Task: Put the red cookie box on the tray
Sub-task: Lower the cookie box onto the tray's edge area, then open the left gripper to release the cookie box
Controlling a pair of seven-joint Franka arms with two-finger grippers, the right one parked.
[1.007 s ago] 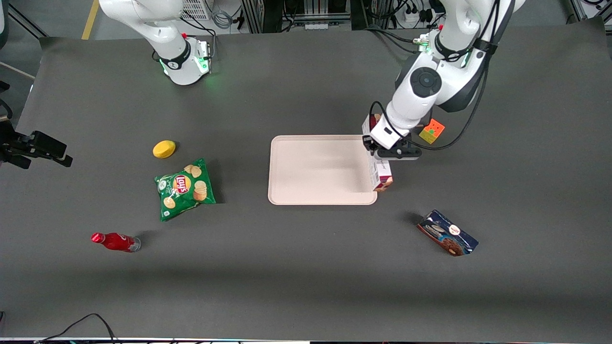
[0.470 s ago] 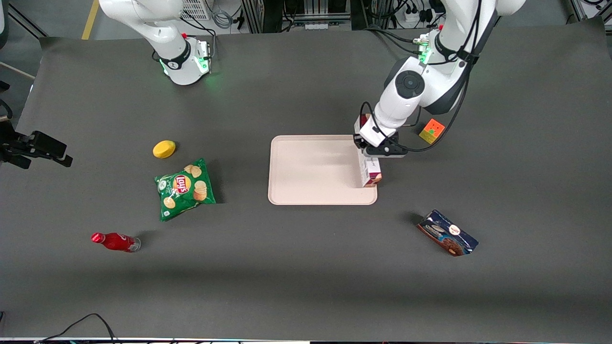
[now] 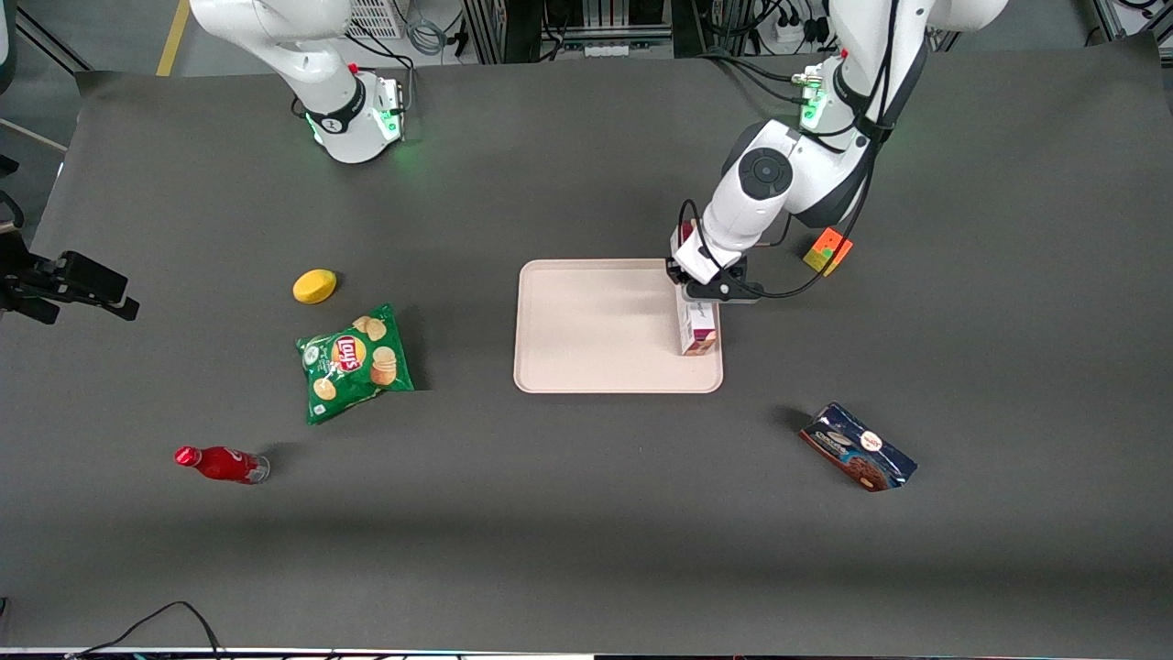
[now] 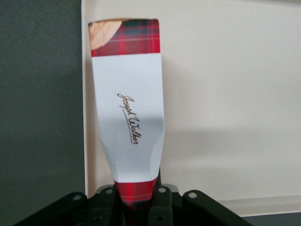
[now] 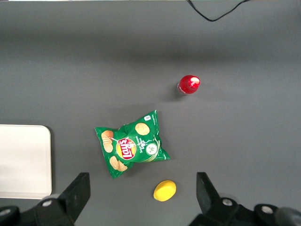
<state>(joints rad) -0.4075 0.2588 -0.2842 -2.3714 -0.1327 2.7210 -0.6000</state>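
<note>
The tool (image 3: pixel 707 291) clamps the red cookie box (image 3: pixel 696 328) around its middle. The box hangs over the tray (image 3: pixel 596 325), along its working-arm edge.

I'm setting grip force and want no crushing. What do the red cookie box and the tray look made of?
Red cookie box: likely thin printed cardboard, matte; its white panel narrows and creases where the gripper is shut on it over the tray's working-arm end.
Tray: probably moulded plastic, smooth pale pink-beige with a slight sheen, rounded corners and a low rim.
</note>
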